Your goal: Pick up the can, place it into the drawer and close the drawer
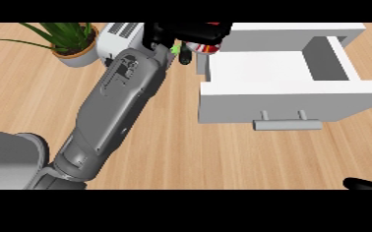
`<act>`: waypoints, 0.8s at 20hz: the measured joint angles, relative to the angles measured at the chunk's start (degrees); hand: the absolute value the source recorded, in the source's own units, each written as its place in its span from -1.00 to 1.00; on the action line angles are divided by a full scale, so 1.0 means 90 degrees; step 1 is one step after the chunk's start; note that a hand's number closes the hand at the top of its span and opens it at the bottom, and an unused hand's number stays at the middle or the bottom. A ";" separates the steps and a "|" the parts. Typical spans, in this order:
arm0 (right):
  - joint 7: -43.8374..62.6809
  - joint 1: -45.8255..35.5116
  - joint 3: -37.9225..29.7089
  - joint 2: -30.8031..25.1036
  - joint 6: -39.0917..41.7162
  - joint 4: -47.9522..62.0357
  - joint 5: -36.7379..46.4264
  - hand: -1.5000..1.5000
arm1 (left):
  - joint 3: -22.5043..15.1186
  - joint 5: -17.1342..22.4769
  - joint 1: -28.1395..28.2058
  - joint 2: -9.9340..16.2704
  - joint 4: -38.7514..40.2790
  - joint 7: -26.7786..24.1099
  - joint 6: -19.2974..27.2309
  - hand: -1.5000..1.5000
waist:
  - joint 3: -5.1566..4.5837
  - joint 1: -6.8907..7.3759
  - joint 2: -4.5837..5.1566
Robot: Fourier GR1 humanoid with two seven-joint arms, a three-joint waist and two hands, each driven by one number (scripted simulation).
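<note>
My left hand [178,35] is curled round the can [204,46], which shows only as a red and white patch under the fingers, just beside the drawer [276,97] at its back left corner. The drawer lies to the right of the hand and stands pulled open, its handle [287,124] toward me. The can must go right and slightly toward me, I think, over the drawer's left wall. I cannot tell the can's axis; the hand hides it. A toaster [116,37] sits touching or just behind the forearm, a plant [71,42] further left. My right hand [357,183] barely shows at the lower right edge; whether it's open or closed I cannot tell.
</note>
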 measured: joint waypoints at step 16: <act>-0.0087 -0.0297 0.0136 0.0011 -0.0054 0.0194 0.0148 -1.00 | -0.0228 0.0456 -0.2605 -0.0195 0.2208 0.0508 0.0610 1.00 | 0.0008 -0.0229 0.0067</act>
